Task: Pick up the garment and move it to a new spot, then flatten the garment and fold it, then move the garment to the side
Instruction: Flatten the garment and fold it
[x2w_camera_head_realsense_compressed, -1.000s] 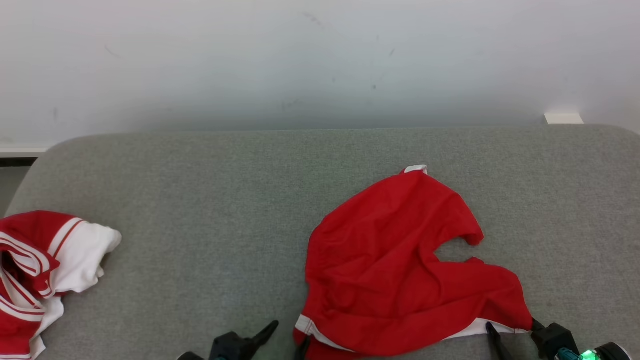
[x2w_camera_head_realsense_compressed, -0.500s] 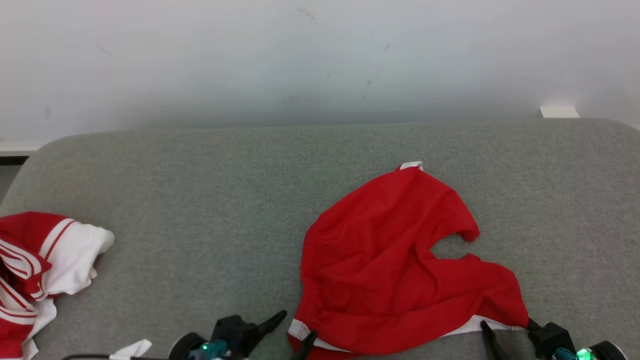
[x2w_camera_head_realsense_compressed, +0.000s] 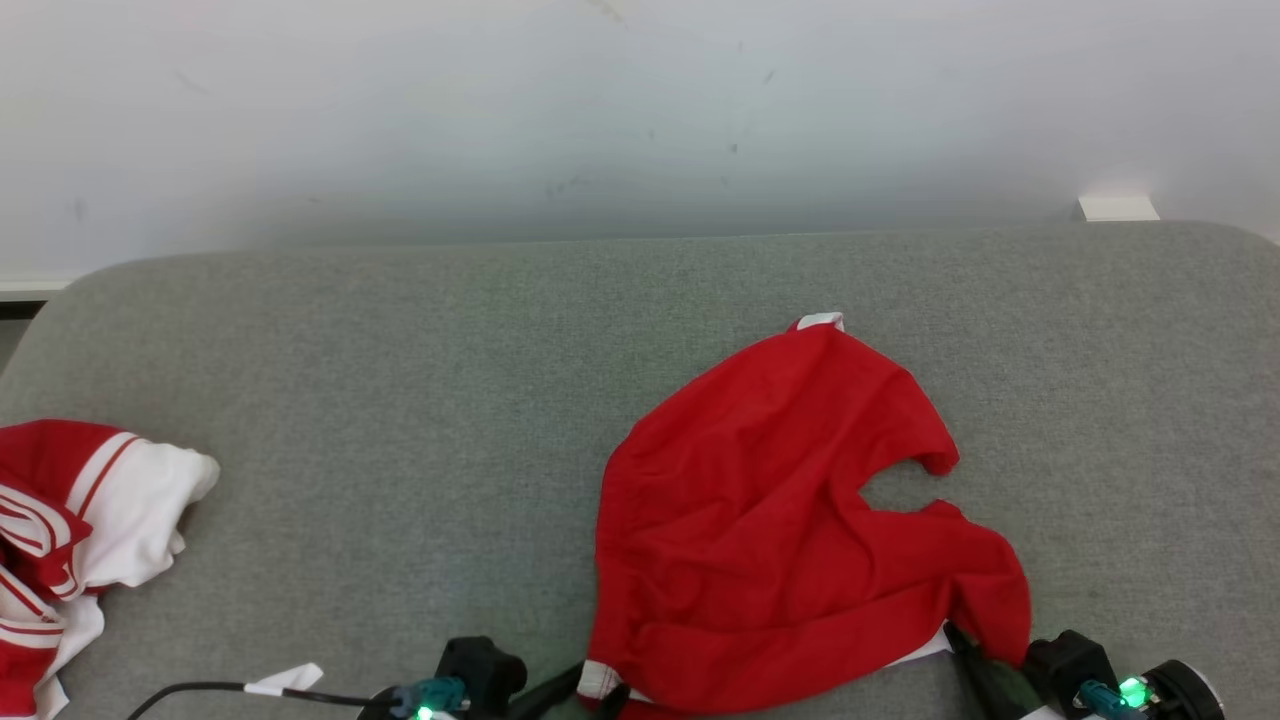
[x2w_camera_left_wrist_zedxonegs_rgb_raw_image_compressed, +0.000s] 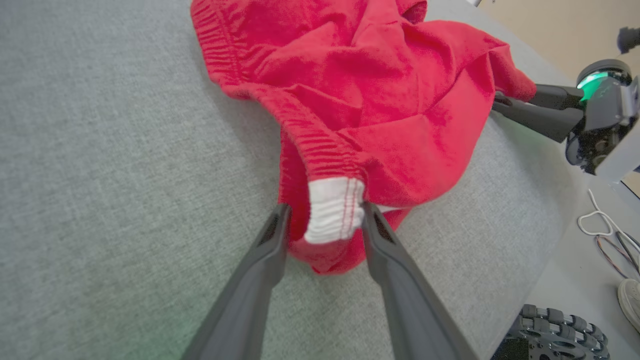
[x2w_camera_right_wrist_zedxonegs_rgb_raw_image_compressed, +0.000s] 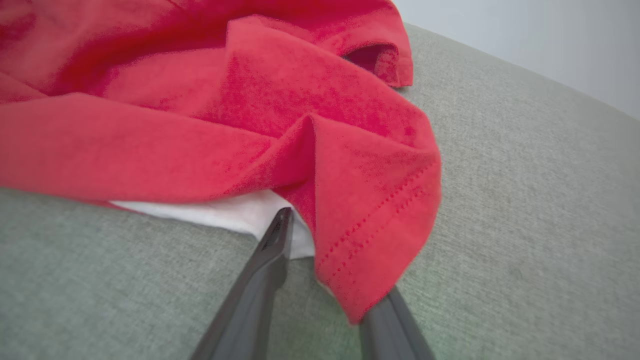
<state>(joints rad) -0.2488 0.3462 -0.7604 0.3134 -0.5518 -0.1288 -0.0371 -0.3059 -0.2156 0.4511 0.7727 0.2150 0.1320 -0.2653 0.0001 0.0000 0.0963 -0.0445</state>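
Red-and-white striped clothes (x2w_camera_head_realsense_compressed: 70, 520) sit heaped at the grey cushion's (x2w_camera_head_realsense_compressed: 400, 380) left edge. At its near edge your left claw (x2w_camera_left_wrist_zedxonegs_rgb_raw_image_compressed: 325, 217) stands spread around the white waistband corner of the red shorts (x2w_camera_head_realsense_compressed: 780, 520), which lie right of the cushion's middle. Your right claw (x2w_camera_head_realsense_compressed: 995, 655) straddles their hem, one tip hidden; whether it pinches, you cannot tell.

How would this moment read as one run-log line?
phase: grasp | left pincer: open, astride white band of shorts | right pincer: open at leg hem | shorts: crumpled on grey cushion
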